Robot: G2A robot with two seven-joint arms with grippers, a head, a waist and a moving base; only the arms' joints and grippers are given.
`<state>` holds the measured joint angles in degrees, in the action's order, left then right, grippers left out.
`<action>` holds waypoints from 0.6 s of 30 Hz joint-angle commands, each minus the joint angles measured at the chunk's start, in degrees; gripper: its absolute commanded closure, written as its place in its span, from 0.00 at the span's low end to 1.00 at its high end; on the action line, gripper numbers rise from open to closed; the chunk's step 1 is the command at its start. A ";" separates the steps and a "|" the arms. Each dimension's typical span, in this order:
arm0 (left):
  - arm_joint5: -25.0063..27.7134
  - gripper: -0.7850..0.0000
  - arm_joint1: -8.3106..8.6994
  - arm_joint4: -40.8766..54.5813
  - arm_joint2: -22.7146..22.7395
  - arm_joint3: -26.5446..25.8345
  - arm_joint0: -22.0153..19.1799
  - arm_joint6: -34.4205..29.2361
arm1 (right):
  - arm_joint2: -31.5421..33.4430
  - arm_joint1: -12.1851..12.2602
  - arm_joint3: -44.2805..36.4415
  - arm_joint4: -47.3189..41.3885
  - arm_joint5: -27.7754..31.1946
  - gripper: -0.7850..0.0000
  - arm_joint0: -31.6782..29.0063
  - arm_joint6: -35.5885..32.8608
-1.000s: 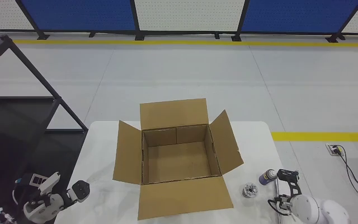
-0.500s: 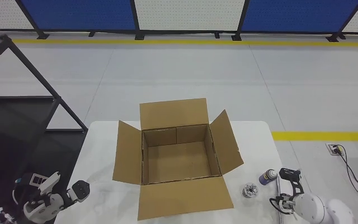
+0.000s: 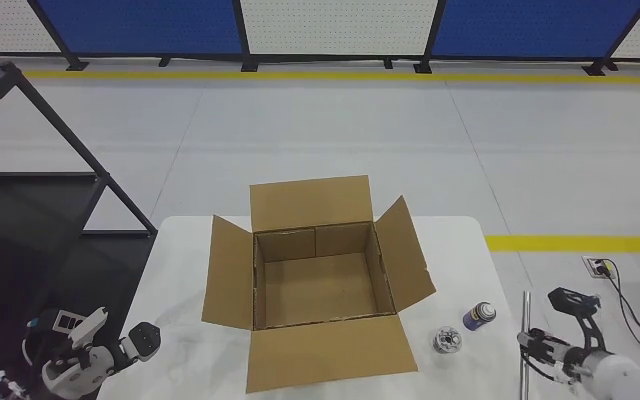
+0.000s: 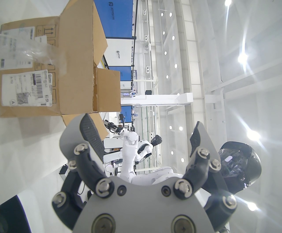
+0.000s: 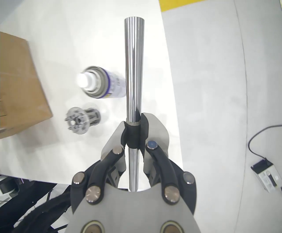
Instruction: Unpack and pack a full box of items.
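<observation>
A: Which step is this?
B: Unpacking looks nearly finished. The box (image 3: 320, 290) is empty; a spray can (image 3: 478, 317) and a metal hub (image 3: 446, 340) are just right of it.
A: The hands?
B: The right gripper (image 5: 134, 132) is closed tight on a shiny rod (image 5: 133, 66), farther right of the box. The left gripper (image 4: 143, 128), left of the box, is wide apart, empty.
A: Next?
B: Probably lay the rod flat, right of the box.

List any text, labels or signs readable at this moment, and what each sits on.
Cardboard box: white shipping labels with barcodes, print too small and sideways to read; handling pictograms including two arrows.
Spray can: label blurred, unreadable.
Blue wall panels: white brand logo, turned sideways, left unquoted.
Metal rod held by the right gripper: no print.
</observation>
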<state>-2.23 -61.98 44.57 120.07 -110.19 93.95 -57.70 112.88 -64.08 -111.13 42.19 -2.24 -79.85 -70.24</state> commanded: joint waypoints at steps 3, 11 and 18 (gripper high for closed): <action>0.00 0.00 0.00 0.00 0.00 0.00 0.00 0.00 | 4.03 0.22 -5.06 -8.15 3.79 1.00 -2.43 -0.11; 0.00 0.00 0.00 0.00 0.00 0.00 0.00 0.00 | 4.74 0.29 -5.86 -8.94 4.05 1.00 -3.04 -0.19; 0.00 0.00 0.00 0.00 0.00 0.00 0.00 0.00 | 4.74 0.29 -5.86 -8.94 4.05 1.00 -3.04 -0.19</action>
<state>-2.23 -61.98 44.57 120.07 -110.19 93.95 -57.70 117.62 -63.79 -116.99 33.25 1.82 -82.89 -70.44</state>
